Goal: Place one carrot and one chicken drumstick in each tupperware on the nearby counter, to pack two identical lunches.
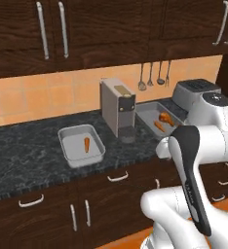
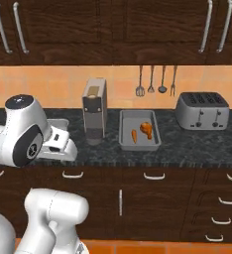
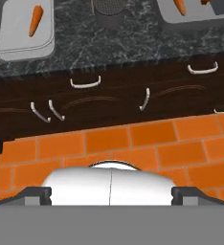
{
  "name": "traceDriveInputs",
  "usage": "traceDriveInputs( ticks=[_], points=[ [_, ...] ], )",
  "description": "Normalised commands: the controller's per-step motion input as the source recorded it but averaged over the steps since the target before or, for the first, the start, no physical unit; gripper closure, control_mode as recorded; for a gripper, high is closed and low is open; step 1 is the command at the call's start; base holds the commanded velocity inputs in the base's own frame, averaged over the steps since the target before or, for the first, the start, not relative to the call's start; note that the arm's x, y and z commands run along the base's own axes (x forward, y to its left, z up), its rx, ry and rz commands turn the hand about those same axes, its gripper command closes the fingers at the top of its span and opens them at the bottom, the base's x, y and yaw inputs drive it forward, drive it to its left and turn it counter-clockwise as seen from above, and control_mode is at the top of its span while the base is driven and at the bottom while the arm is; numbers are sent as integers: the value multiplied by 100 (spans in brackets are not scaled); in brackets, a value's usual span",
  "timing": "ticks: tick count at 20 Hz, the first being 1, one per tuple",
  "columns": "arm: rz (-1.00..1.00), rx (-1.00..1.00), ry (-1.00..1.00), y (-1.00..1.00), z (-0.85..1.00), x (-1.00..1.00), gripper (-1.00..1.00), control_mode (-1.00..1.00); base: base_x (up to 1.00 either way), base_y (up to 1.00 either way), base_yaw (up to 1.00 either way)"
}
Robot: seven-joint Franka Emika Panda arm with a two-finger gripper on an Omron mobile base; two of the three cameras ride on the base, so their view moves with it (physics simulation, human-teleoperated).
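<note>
On the black marbled counter (image 1: 33, 146) a left tupperware (image 1: 68, 150) holds one carrot (image 1: 86, 144). Right of the coffee machine, the second tupperware (image 2: 126, 130) holds a carrot (image 2: 134, 135) and a chicken drumstick (image 2: 146, 129). In the hand view the left tupperware (image 3: 18, 45) with its carrot (image 3: 35, 20) lies at top left, and the right tupperware (image 3: 195, 19) at top right. My gripper (image 3: 111, 196) is open with nothing between its fingers. It hangs in front of the cabinets over the orange floor, short of both containers.
A grey coffee machine (image 1: 117, 106) stands between the two containers. A silver toaster (image 2: 202, 110) sits at the right end. Utensils (image 2: 155, 82) hang on the tiled wall. Dark cabinet doors with silver handles (image 3: 85, 82) run below the counter.
</note>
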Motion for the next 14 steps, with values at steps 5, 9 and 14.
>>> traceDriveInputs(
  ticks=[5, 9, 14],
  points=[
    [0, 0, 0, 0, 0, 0, -100, 100, -11, -100, -45],
    [0, 0, 0, 0, 0, 0, -100, 100, 1, -100, -43],
    [0, 0, 0, 0, 0, 0, -100, 100, 15, -100, -31]
  ],
)
